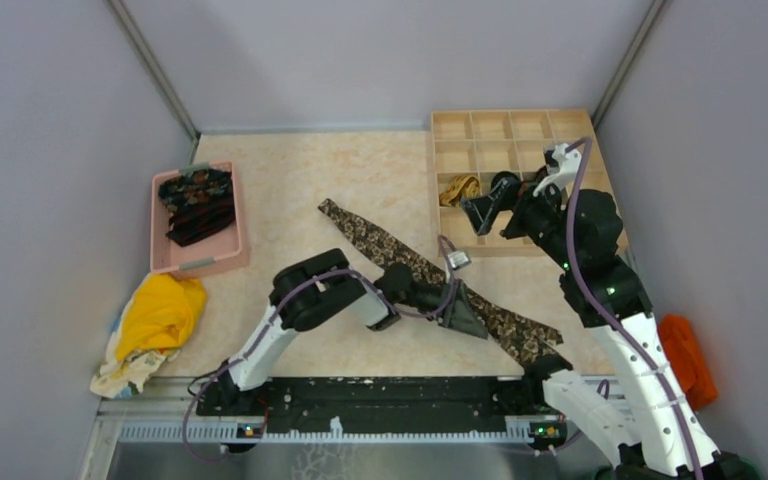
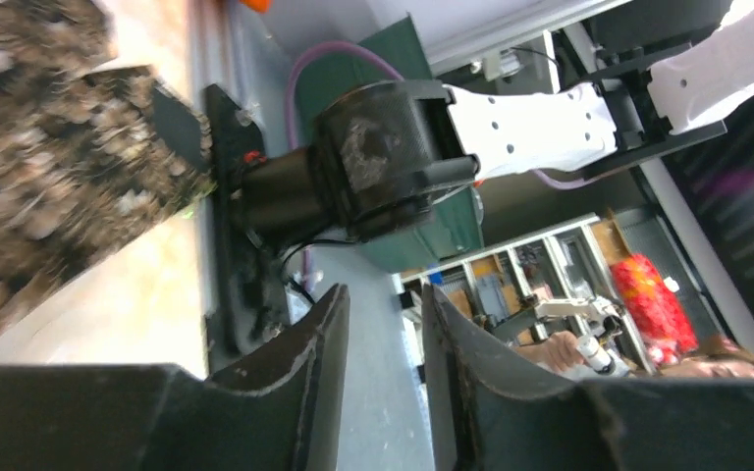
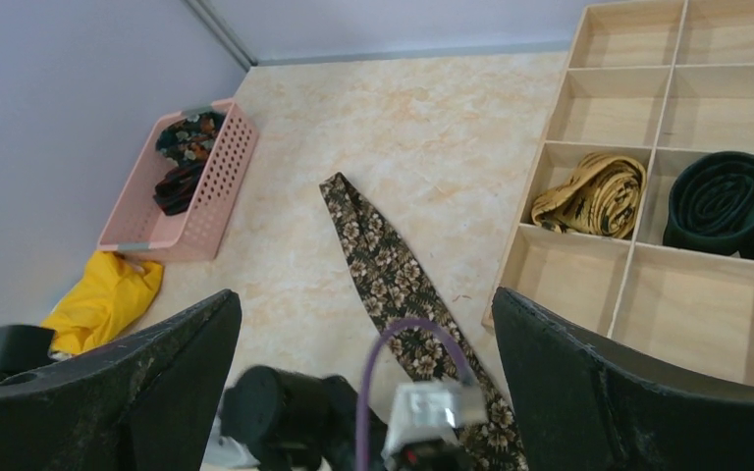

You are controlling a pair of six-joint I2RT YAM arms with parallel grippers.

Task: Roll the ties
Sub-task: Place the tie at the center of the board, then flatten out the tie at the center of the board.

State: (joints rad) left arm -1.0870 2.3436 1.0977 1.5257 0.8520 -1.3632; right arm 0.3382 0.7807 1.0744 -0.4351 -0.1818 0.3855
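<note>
A wooden tray (image 1: 520, 125) of square compartments sits at the upper right of the top view. 2 neighbouring cells hold 1 roll each: a golden-tan tie (image 3: 594, 193), loosely coiled, and to its right a dark tie (image 3: 728, 204) wound into a tight spiral. At the left a pink perforated plastic basket (image 1: 198, 258) holds a heap of dark printed ties (image 1: 196, 203), with a crumpled yellow cloth (image 1: 160, 310) below it and an orange cloth (image 1: 688, 355) at the lower right edge. 1 brown floral tie (image 1: 380, 240) lies flat and unrolled on the marbled beige table (image 1: 290, 170), running diagonally from the centre toward the lower right, narrow end up. The left gripper (image 2: 385, 373) is low over the tie's wide half, its fingers a little apart with nothing between them; whether it touches the fabric cannot be told. The right gripper (image 3: 363, 324) hangs above the tray's near cells, spread wide and empty. Bare tabletop runs between basket and tie, bounded by grey walls on 3 sides.
</note>
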